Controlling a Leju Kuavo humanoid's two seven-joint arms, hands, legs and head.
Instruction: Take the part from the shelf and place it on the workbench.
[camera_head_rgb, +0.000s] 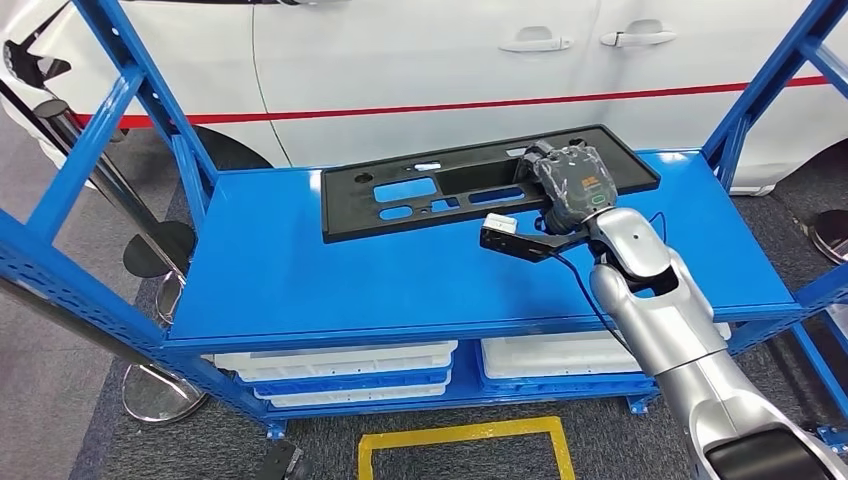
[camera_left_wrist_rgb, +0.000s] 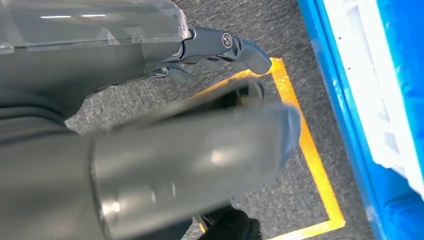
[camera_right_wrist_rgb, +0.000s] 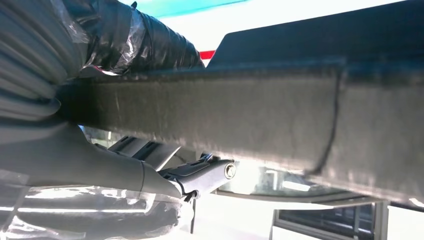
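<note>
Panel (camera_head_rgb: 480, 190), black w/ cutouts, held up off blue shelf (camera_head_rgb: 300, 270) top, toward back, car (camera_head_rgb: 420, 60) behind. Right hand (camera_head_rgb: 570, 180) over panel's right part, fingers wrapped on its edge; wrist view: thumb under, fingers (camera_right_wrist_rgb: 150, 40) above edge, gripping. Left hand (camera_left_wrist_rgb: 200, 130) hanging over grey floor by yellow tape (camera_left_wrist_rgb: 310, 150), fingers loosely curled, holding nothing.
</note>
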